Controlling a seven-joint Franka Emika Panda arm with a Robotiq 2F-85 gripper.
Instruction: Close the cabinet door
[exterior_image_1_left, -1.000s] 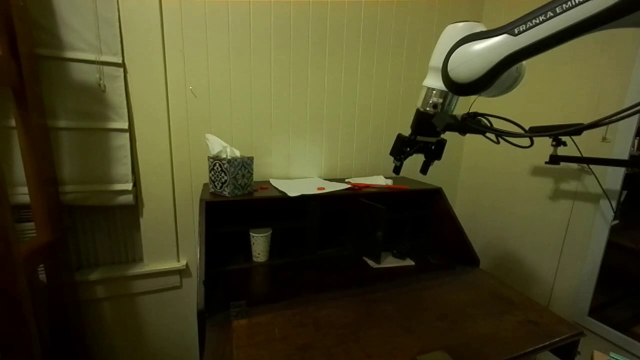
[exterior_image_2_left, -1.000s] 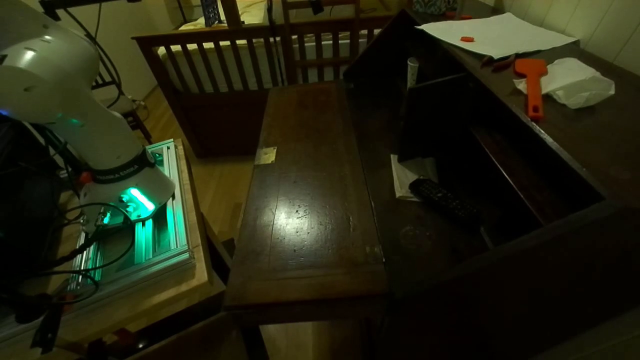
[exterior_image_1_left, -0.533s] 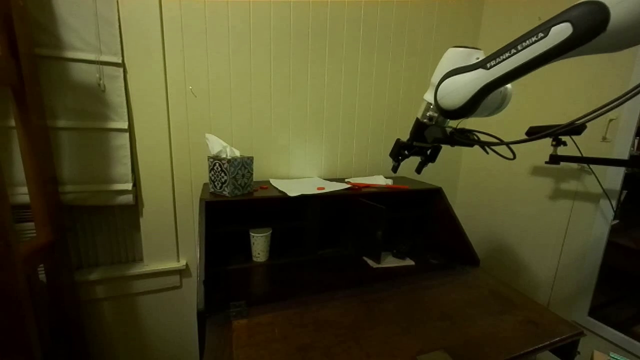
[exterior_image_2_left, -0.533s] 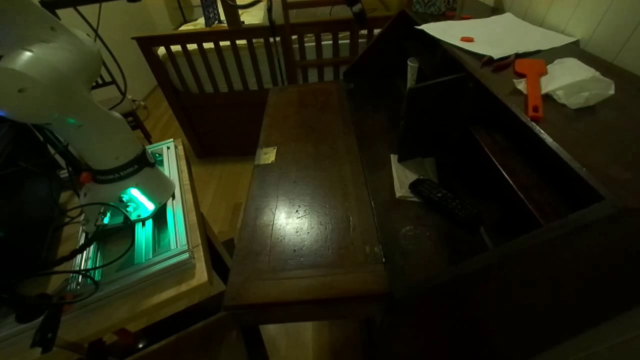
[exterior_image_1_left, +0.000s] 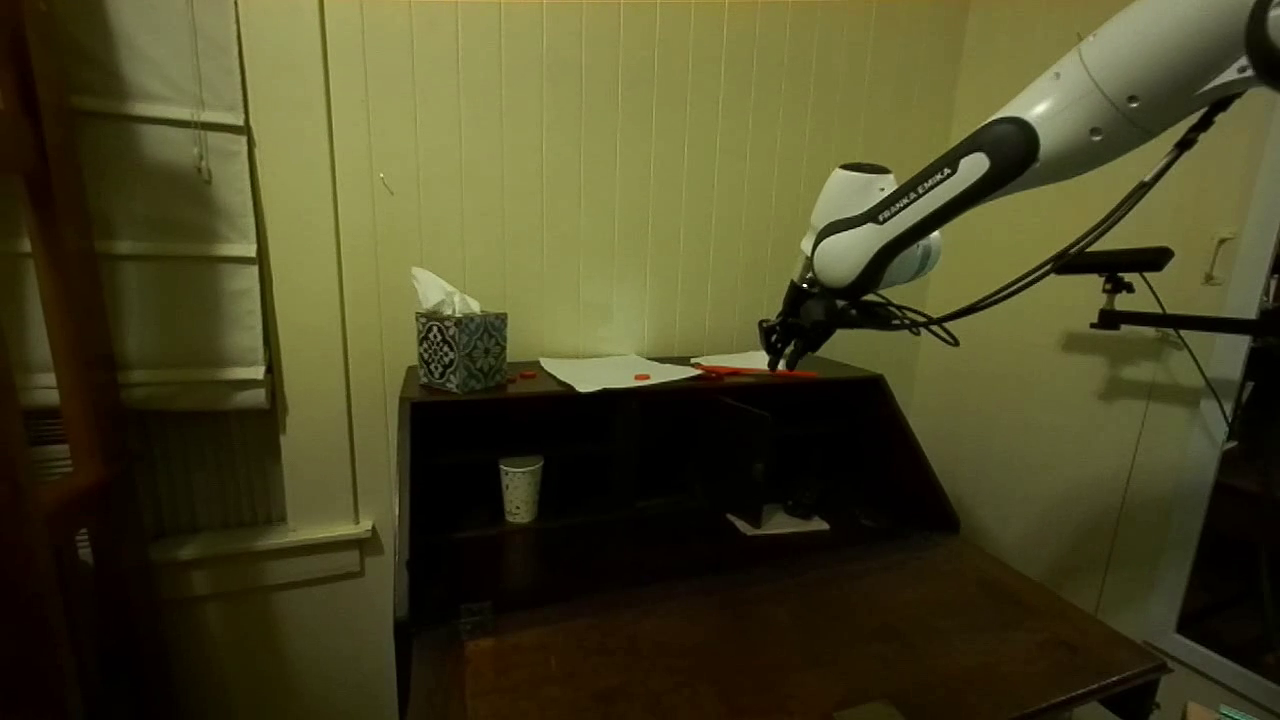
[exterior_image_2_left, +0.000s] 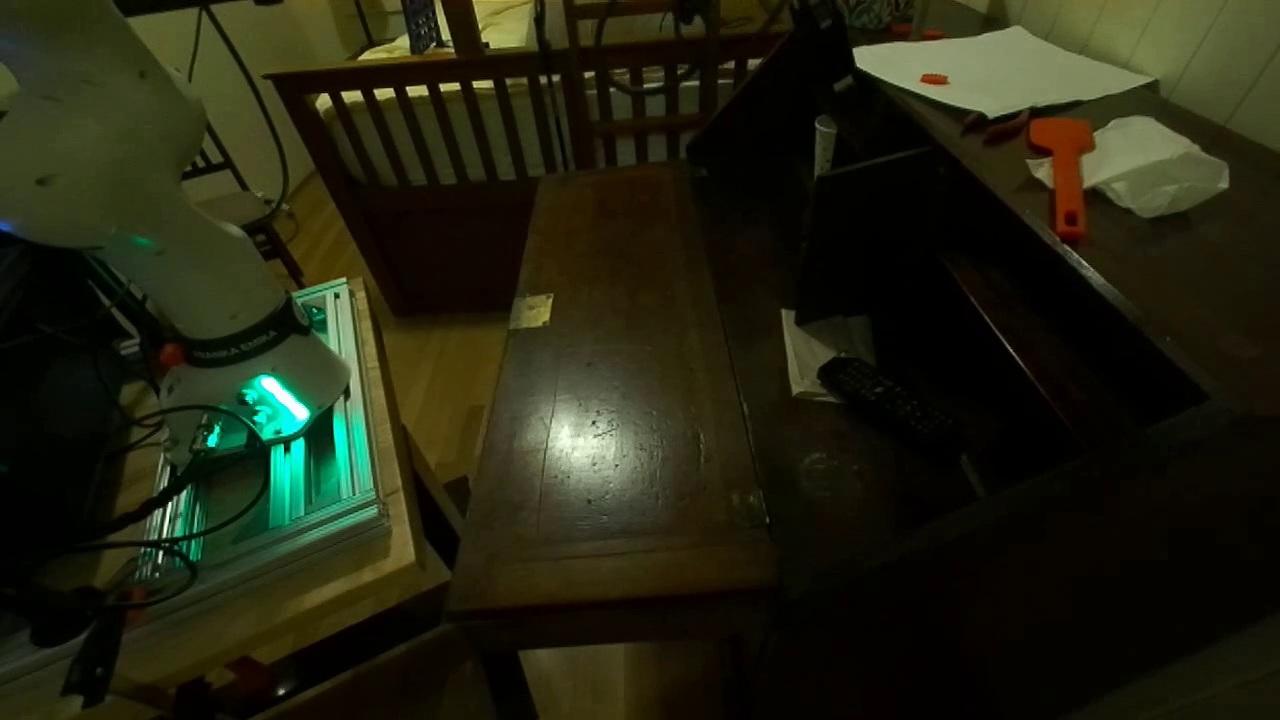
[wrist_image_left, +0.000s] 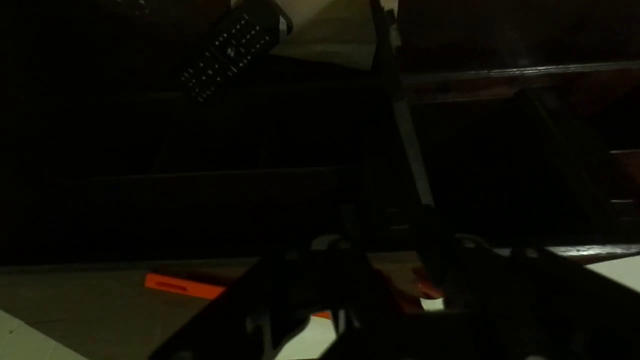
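While the flap (exterior_image_2_left: 615, 390) lies lowered before the cabinet (exterior_image_2_left: 1190, 280), the gripper (exterior_image_1_left: 782, 366), jaws parted and empty, hangs near the cabinet's top, presumably free to push the small inner door shut.

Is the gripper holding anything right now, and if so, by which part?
Nothing is held: the gripper is open, and the cabinet door stands swung open inside the cabinet.

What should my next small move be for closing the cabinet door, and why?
Probably bring the pincer down and in toward the small door inside the cabinet: the cabinet door stands open and upright, so it likely needs pushing shut, while the pincer hangs up by the cabinet top.
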